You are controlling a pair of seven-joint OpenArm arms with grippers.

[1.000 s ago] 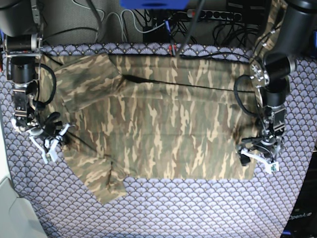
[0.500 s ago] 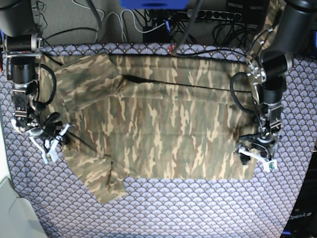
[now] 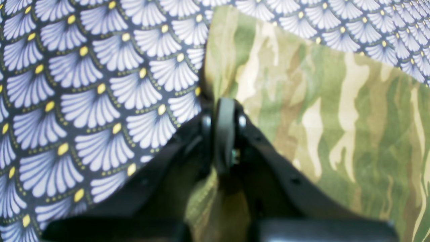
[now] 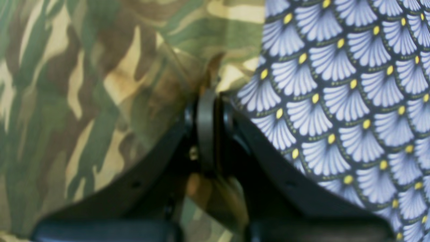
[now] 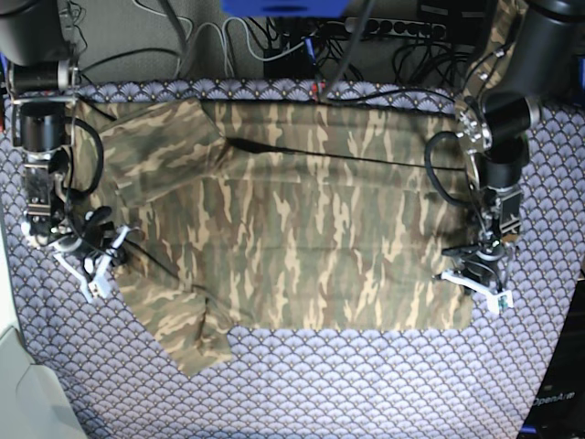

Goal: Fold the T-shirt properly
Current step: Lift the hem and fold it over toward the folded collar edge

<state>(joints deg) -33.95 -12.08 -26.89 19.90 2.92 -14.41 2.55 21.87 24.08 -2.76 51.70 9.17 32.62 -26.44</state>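
Both my hands pinch soft limp camouflage-print T-shirt (image 5: pixel 302 229): left hand (image 3: pixel 224 111) at hem edge, right hand (image 4: pixel 206 101) near sleeve; cloth sags, grip edges.

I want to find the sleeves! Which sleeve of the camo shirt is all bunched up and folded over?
The sleeve at the near-left corner of the T-shirt, below the right gripper. It is crumpled into a fold, while the far-left sleeve lies flatter.

You are looking at just one bit of lettering: faint grey text (image 5: pixel 559 398) at the base view's lower right corner, seemingly "OpenArm", on a dark surface.
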